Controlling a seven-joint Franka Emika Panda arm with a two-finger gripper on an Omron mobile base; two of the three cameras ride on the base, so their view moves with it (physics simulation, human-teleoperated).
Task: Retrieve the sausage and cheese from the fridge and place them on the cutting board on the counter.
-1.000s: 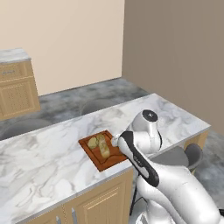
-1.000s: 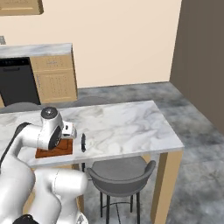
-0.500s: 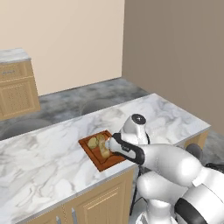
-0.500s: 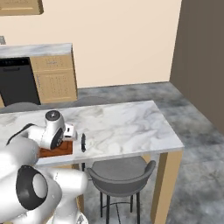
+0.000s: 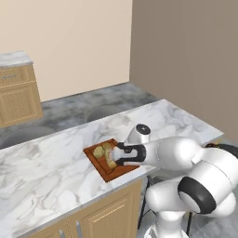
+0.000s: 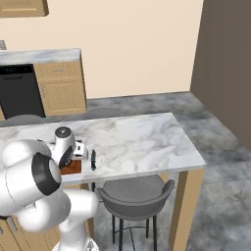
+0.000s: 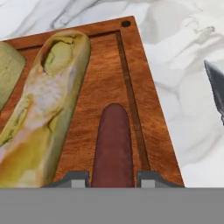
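Down at the cutting board [image 7: 148, 109] now, and the sausage [image 7: 112, 146] is right there between the gripper's [image 7: 112, 177] two fingers [image 7: 75, 178], clamped on its near end, with the stick lying along the board's inner groove and pointing away toward the far corner with the small hole. Just beside it, on the same board, sits a long bread loaf, pale and lumpy, close alongside but with a strip of bare wood between them. From the left base view the gripper [image 5: 122, 154] reaches low over the board [image 5: 108, 171], which rests near the front edge of the marble worktop [image 5: 42, 181]; the right base view shows the board [image 6: 72, 166] peeking out behind the arm and a dark knife [image 6: 93, 159] lying on the worktop just past it. Looks like the final release is at hand. The risks? If the fingers part while the stick is not fully settled, it could roll over the shallow rim toward the worktop edge. Pull back at a slant and a finger could drag the sausage along or nudge the bread. And a wide swing on the way out could clip that knife.
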